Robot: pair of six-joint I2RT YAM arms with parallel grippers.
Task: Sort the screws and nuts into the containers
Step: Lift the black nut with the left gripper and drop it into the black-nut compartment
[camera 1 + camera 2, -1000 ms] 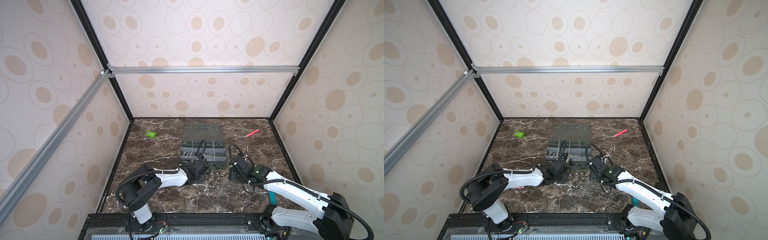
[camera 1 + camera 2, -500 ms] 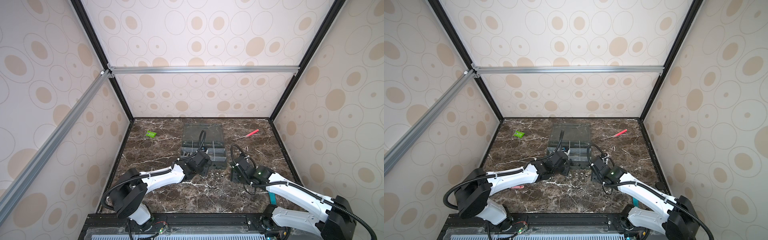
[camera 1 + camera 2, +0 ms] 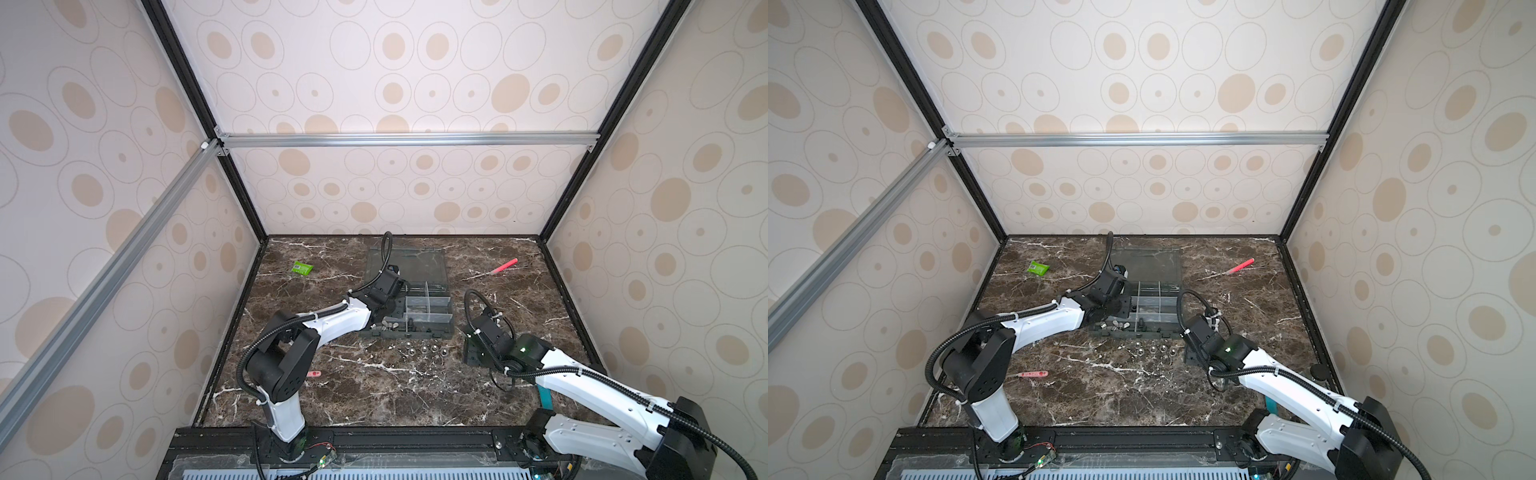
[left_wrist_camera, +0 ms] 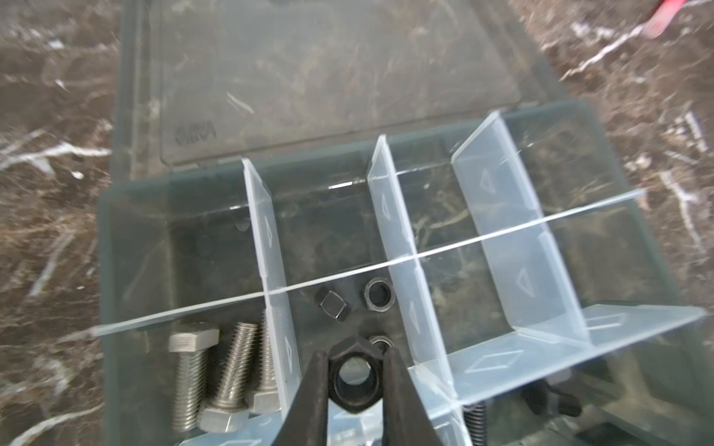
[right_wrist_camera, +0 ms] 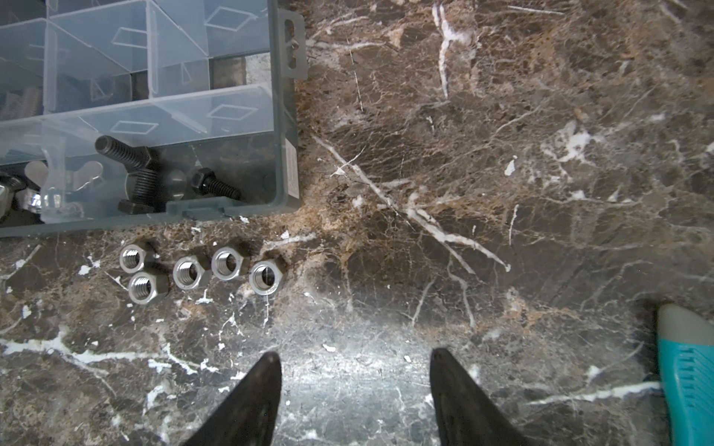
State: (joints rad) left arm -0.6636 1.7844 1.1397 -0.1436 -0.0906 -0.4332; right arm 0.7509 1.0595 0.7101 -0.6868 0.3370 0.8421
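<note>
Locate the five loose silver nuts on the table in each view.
Both top views: silver nuts on the table, in front of the organizer box.
Left wrist: not in view.
Right wrist: nuts just outside the box's front wall.
Shared landmark: that front wall.

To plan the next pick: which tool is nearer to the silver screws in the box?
Left. The left tool, gripping a black nut, hangs beside the silver screws; the right tool is outside the box.

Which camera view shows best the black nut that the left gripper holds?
The left wrist view: the black nut is close and sharp, clamped in the left gripper. In both top views the left arm covers it; the right wrist view misses it.
</note>
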